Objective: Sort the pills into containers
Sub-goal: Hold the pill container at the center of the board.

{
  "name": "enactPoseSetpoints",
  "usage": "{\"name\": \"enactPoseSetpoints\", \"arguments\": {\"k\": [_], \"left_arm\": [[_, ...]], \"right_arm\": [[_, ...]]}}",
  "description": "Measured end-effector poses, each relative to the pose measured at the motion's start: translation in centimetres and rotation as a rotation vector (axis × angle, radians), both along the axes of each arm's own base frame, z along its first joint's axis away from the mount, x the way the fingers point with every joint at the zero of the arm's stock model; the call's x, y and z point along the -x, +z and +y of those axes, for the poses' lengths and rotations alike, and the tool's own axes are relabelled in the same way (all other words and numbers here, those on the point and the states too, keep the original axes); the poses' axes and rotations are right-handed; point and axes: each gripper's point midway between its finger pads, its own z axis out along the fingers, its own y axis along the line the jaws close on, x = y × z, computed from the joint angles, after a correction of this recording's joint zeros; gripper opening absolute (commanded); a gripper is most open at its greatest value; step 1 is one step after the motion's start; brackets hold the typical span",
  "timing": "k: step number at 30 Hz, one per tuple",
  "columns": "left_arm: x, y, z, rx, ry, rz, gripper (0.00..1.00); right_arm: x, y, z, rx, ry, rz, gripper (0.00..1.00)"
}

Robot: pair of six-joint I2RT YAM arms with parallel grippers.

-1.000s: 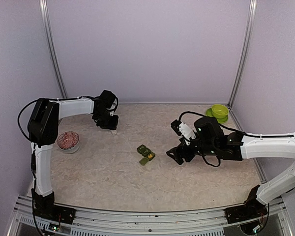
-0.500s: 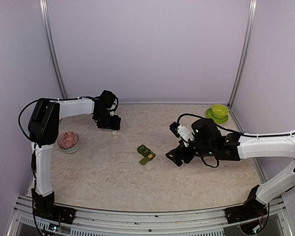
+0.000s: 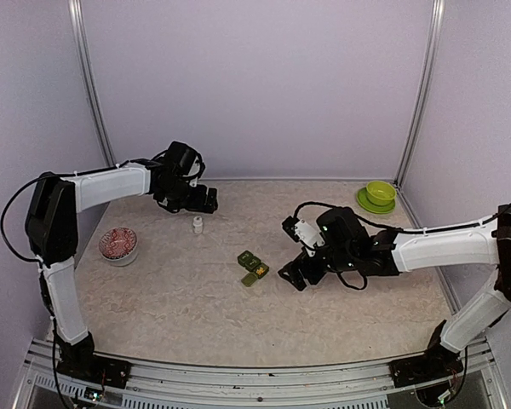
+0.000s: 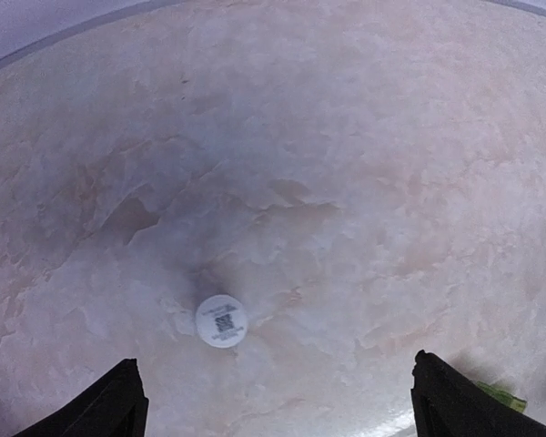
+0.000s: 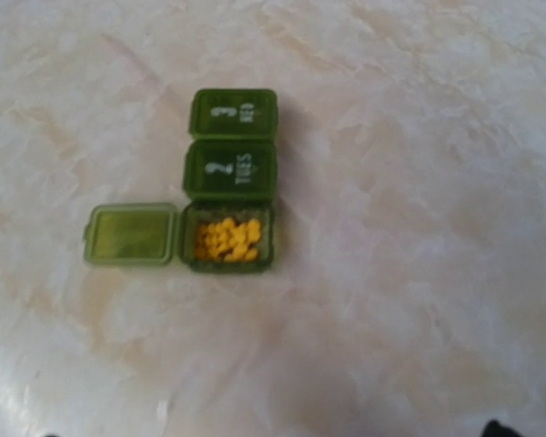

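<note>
Mid-counter [image 3: 196,298], pill organizer [image 3: 253,267] just left of right fingers [image 3: 286,273].
Its long axis runs straight ahead of them; they and left fingers [image 4: 105,410] are spread, empty.

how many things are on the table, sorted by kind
bowls: 2, a round bowl with a red inside and a lime-green plastic bowl
saucers: 1, the lime-green saucer
pill boxes: 1, the dark green plastic three-compartment strip
bottles: 1, the small white round bottle
total: 5
</note>
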Motion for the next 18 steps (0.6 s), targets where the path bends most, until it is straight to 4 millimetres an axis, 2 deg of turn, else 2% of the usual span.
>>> {"name": "enactPoseSetpoints", "arguments": {"k": [3, 5, 10, 14, 18], "left_arm": [[1.5, 1.6, -2.6, 0.057, -0.058, -0.037, 0.99], [2.5, 1.5, -4.3, 0.089, -0.095, -0.04, 0.99], [5.1, -1.4, -7.7, 0.155, -0.183, 0.021, 0.99], [5.7, -3.7, -8.4, 0.182, -0.206, 0.057, 0.99], [6.1, -5.6, -9.0, 0.211, -0.224, 0.092, 0.96]], "right_arm": [[-0.7, -0.5, 1.0, 0.021, 0.0, -0.014, 1.0], [-1.0, -0.9, 1.9, 0.043, 0.005, -0.027, 1.0], [-0.9, -2.2, 5.2, 0.097, 0.037, -0.059, 1.0], [-0.6, -3.6, 7.0, 0.134, 0.049, -0.07, 1.0], [-0.3, -4.9, 7.8, 0.172, 0.05, -0.083, 1.0]]}}
